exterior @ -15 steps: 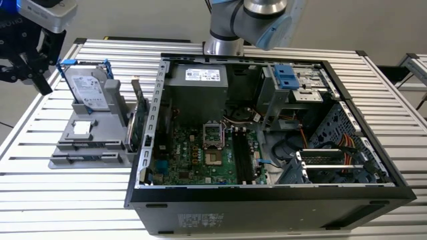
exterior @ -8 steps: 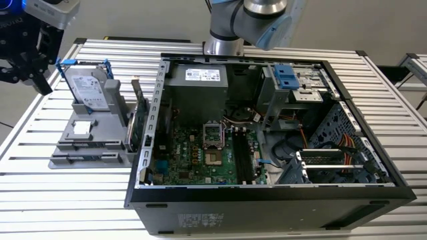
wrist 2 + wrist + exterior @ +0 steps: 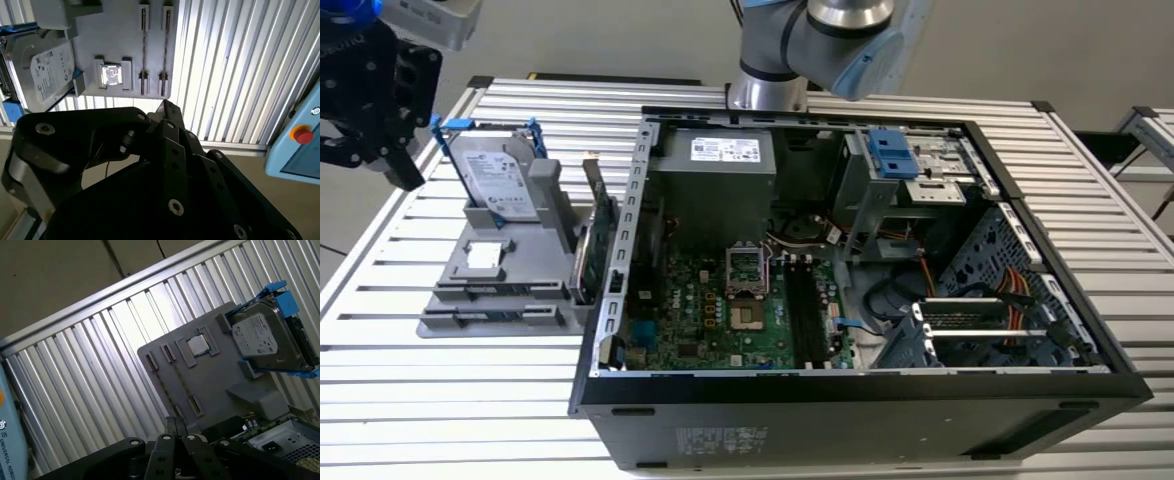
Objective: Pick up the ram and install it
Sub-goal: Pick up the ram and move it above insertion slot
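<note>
I hang over the far corner of the slatted table (image 3: 454,400), at the exterior view's left, so any run toward the open computer case (image 3: 854,420) crosses everything between. The case is the biggest hazard: travelling low, I could clip its raised side wall (image 3: 636,190). Next comes the grey holder (image 3: 507,300). Its hard drive (image 3: 494,175) stands tall in blue clips near me, and a careless descent could knock it off its stand. The green card (image 3: 587,255) stands on edge between holder and case, thin and easy to snag.

My claw (image 3: 400,170) is clenched, with the fingertips (image 3: 167,114) drawn together in both wrist views, and I see nothing between them. The holder's two narrow slots (image 3: 143,50) each hold a thin stick. I judge the ram (image 3: 797,310) to be the thin stick standing in either slot. If so, it lies near my claw, in the holder, toward the exterior view's left. The smallest worry is that it may be only half seated and left tilted.
</note>
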Tool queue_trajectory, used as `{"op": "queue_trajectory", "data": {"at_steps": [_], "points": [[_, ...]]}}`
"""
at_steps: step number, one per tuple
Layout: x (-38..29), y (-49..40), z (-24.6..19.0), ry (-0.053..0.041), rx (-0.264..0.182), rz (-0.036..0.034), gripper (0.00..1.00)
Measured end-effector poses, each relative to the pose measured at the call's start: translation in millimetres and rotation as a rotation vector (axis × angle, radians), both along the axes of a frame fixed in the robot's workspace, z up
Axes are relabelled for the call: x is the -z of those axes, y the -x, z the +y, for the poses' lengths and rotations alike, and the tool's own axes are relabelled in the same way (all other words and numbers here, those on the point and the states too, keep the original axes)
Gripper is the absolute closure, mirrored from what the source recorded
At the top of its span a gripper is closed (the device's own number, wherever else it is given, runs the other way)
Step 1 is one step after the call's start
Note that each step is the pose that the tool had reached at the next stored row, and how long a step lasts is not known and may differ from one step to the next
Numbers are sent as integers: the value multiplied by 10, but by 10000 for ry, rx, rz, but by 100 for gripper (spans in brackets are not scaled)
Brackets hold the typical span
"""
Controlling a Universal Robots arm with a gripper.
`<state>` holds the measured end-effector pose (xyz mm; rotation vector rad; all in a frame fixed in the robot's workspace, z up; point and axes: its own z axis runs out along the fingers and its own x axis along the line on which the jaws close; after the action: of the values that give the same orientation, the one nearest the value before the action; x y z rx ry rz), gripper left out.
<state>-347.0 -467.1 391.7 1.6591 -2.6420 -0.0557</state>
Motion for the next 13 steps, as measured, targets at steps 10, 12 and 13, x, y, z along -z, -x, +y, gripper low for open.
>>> {"op": "queue_trajectory", "data": {"at_steps": [10, 12, 13], "points": [[0, 0, 0, -1, -1406, 0, 100], [0, 0, 0, 0, -1675, 0, 100], [0, 0, 0, -1, -1821, 0, 100]]}}
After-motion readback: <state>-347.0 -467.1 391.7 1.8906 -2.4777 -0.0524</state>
